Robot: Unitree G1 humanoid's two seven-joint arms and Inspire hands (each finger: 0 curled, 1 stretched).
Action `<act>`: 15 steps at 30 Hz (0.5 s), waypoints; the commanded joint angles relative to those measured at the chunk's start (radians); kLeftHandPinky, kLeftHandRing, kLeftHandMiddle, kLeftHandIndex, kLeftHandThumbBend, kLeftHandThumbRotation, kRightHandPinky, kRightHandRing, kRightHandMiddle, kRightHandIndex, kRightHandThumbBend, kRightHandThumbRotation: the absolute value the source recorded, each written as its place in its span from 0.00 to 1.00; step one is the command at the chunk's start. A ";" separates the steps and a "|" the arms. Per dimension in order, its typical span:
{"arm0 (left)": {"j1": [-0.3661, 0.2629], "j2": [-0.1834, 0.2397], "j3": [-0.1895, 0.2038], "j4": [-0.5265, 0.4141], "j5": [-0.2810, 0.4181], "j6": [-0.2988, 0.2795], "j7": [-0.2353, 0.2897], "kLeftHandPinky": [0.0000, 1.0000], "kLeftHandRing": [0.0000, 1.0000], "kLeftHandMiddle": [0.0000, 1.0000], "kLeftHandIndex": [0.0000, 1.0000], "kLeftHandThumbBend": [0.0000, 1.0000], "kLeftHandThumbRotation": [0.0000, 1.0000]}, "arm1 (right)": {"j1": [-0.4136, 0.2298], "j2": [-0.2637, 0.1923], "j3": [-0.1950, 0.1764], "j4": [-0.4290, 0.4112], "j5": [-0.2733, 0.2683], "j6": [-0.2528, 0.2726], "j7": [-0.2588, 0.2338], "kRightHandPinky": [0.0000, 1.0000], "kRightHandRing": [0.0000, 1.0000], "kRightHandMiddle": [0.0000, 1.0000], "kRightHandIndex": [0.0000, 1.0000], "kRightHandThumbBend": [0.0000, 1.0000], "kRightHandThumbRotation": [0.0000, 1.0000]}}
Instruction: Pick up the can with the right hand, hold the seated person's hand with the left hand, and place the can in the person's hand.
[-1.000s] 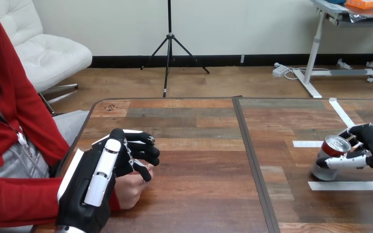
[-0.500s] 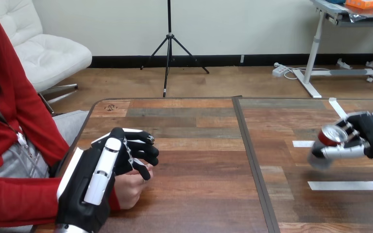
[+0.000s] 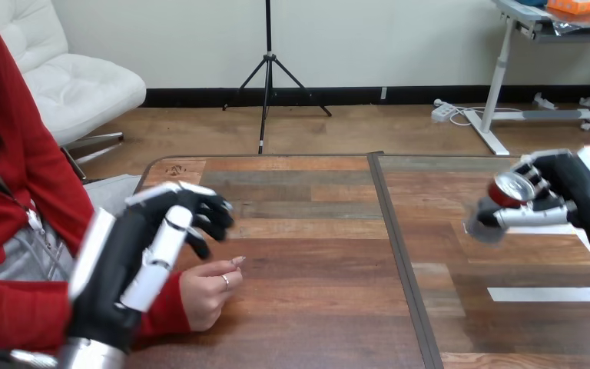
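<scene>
Head view: my right hand [image 3: 584,196] clamps the tilted can [image 3: 507,191], left hand [image 3: 134,254] curled empty over the person's hand [image 3: 203,292], so the handover may miss.

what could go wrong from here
1. The can is tilted in the right robot hand, in the air over the right side of the table. It could slip or spill on the way across.
2. The left robot hand has its fingers curled above the person's hand, not round it, so nothing steadies that hand.
3. The person's hand lies loosely curled, not opened, so the can may have nowhere to land.
</scene>
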 commanded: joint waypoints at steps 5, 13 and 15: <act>-0.051 0.100 0.075 -0.067 0.148 0.001 0.042 0.45 0.57 0.60 0.57 0.57 0.67 | 0.003 -0.027 -0.038 -0.194 0.037 -0.001 0.048 0.33 0.37 0.44 0.49 0.71 0.00; -0.033 0.166 0.112 -0.156 0.263 0.043 0.035 0.50 0.65 0.68 0.64 0.82 0.54 | 0.039 -0.038 -0.048 -0.295 0.033 0.013 0.071 0.33 0.37 0.44 0.49 0.73 0.00; -0.027 0.180 0.120 -0.183 0.290 0.067 0.029 0.51 0.66 0.69 0.66 0.87 0.52 | 0.047 -0.041 -0.049 -0.318 0.028 0.010 0.073 0.33 0.37 0.44 0.49 0.73 0.00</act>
